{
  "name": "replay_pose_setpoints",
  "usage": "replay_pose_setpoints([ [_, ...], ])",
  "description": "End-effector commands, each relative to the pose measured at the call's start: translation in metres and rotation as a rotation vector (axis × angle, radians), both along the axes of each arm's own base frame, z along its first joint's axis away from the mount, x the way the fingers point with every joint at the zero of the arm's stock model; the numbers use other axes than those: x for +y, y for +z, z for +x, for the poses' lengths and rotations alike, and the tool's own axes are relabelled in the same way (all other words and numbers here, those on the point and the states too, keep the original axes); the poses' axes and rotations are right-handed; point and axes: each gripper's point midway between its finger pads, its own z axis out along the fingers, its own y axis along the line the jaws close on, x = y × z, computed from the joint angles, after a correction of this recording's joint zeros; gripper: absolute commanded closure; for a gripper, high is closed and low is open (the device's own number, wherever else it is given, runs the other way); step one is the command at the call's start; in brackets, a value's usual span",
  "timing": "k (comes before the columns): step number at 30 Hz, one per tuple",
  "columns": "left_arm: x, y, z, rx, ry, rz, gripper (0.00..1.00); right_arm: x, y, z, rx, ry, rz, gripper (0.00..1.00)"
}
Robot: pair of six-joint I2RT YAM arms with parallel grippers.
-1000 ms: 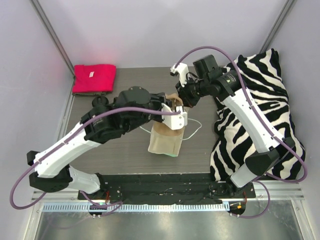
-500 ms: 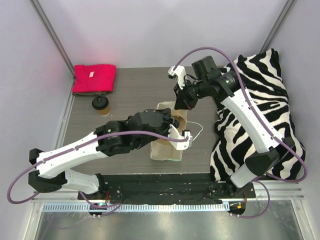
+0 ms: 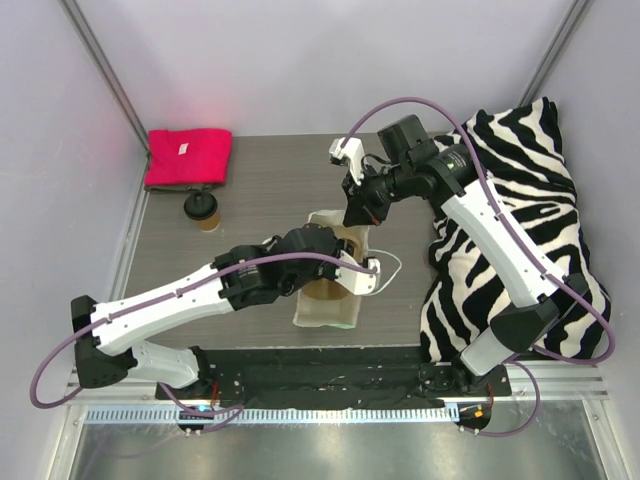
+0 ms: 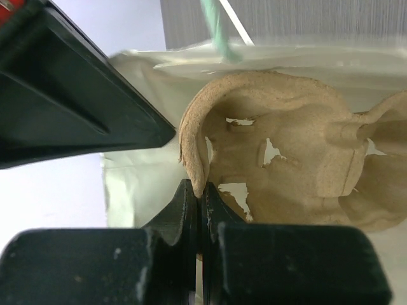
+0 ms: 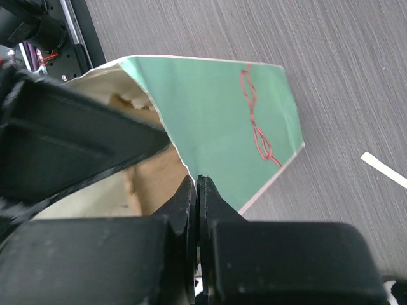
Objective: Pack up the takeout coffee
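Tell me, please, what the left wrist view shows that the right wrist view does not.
Left wrist only: the left gripper shut on the curled edge of the pulp carrier tray. Right wrist only: the right gripper shut on the rim of the paper bag, and the bag's green outside with a red knot print. Both: the tray inside the bag, and the table.

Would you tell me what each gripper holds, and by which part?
Left gripper: pulp tray, by its rim; right gripper: bag, by its mouth edge.
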Motion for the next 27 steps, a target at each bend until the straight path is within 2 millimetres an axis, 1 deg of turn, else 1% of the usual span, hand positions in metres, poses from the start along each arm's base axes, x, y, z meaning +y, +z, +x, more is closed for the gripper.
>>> replay_pose_setpoints([
  [1,-0.005,-0.007,0.009,0.022,0.016,-0.070,1.00,0.000,0.022,-0.017,-0.043,0.059,0.054,0.99],
  [3,-0.005,-0.014,0.009,0.030,0.009,-0.068,1.00,0.000,0.022,-0.019,-0.040,0.065,0.054,0.99],
  [4,-0.004,-0.021,0.010,0.030,0.010,-0.060,1.00,0.001,0.020,-0.019,-0.036,0.067,0.054,0.99],
  [9,-0.005,-0.029,0.008,0.034,-0.004,-0.079,1.00,0.004,0.022,-0.025,-0.028,0.102,0.070,0.99],
  [12,-0.006,-0.036,0.007,0.041,-0.009,-0.069,1.00,0.006,0.022,-0.024,-0.030,0.107,0.071,0.99],
  [15,-0.005,-0.047,0.007,0.067,-0.004,-0.045,1.00,0.007,0.024,-0.025,-0.033,0.119,0.074,0.99],
  [17,-0.003,-0.054,0.008,0.084,0.010,-0.025,1.00,0.007,0.024,-0.025,-0.034,0.117,0.072,0.99],
  [20,0.004,-0.063,0.015,0.092,0.062,-0.004,1.00,0.008,0.023,-0.025,-0.035,0.119,0.070,0.99],
  [23,0.012,-0.069,0.018,0.113,0.098,0.000,1.00,0.007,0.022,-0.028,-0.032,0.123,0.067,0.99],
  [27,0.015,-0.073,0.023,0.086,0.124,0.000,1.00,0.008,0.021,-0.028,-0.027,0.124,0.065,0.99],
])
